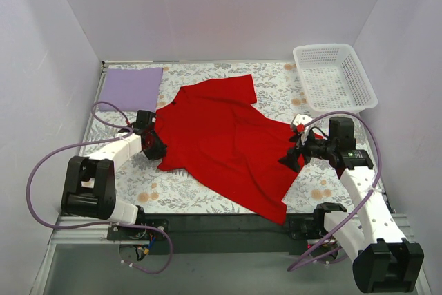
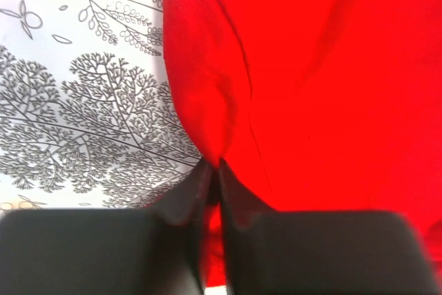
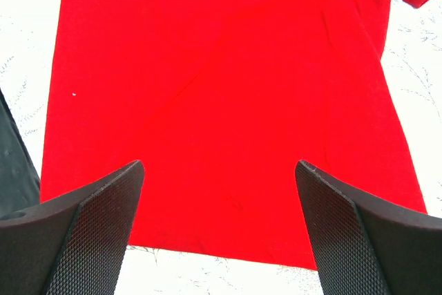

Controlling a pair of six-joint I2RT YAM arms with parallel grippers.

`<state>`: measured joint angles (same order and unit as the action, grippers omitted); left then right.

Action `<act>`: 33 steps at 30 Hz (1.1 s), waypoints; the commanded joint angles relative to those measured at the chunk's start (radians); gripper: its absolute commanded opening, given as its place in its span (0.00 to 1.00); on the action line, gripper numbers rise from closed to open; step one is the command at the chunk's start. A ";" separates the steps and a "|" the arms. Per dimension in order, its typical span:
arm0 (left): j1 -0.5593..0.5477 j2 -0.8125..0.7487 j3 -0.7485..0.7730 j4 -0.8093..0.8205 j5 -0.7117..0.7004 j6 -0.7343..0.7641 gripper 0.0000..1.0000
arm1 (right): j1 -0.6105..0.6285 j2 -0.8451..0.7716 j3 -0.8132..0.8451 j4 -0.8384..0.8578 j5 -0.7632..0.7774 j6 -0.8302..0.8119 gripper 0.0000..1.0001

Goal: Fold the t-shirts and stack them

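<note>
A red t-shirt (image 1: pixel 228 143) lies spread at a slant across the floral table cloth (image 1: pixel 186 195), hem toward the near right. My left gripper (image 1: pixel 156 144) is shut on the shirt's left edge; in the left wrist view the red cloth (image 2: pixel 228 101) is pinched between the closed fingers (image 2: pixel 186 202). My right gripper (image 1: pixel 293 157) is open over the shirt's right edge, fingers (image 3: pixel 97 212) wide apart above the red cloth (image 3: pixel 221 101), holding nothing. A folded lavender t-shirt (image 1: pixel 131 88) lies at the far left.
A white plastic basket (image 1: pixel 333 77) stands at the far right corner. White walls close in the table on three sides. Purple cables loop from both arms near the front edge.
</note>
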<state>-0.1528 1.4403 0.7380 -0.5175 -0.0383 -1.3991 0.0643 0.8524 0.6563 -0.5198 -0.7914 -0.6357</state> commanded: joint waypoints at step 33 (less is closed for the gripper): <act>-0.004 -0.886 -0.043 -0.659 0.351 -0.101 0.00 | -0.054 -0.041 0.000 0.021 -0.051 -0.010 0.96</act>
<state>-0.1528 0.5789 0.6613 -1.0885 0.2691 -1.4857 0.0139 0.8101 0.6563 -0.5201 -0.8227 -0.6403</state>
